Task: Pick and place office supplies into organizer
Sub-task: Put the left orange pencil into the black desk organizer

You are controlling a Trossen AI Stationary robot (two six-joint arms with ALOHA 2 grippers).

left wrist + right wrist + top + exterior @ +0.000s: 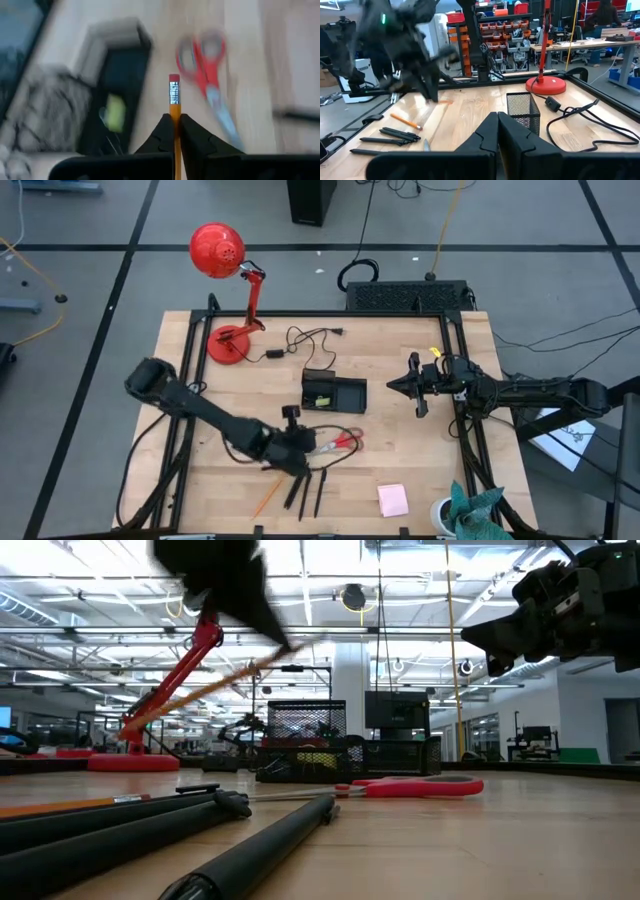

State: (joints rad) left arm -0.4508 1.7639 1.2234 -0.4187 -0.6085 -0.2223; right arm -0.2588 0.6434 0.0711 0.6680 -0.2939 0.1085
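A: Where's the pencil (174, 102)?
B: Pinched between the left gripper (174, 131) fingers, eraser end sticking out, above the table near the scissors (338, 442).
A: And the organizer (334, 392)?
B: Farther back, mid-table. The right gripper (394, 384), pressed together and holding nothing, hovers to its right.

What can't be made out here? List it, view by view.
- Low view: the organizer is far off behind the scissors; its contents can't be told.
- Left wrist view: the left gripper holds a pencil; its tip is cut off by the edge, and motion blur hides what lies in the organizer besides a yellow-green block.
- Right wrist view: the right gripper blocks part of the organizer.
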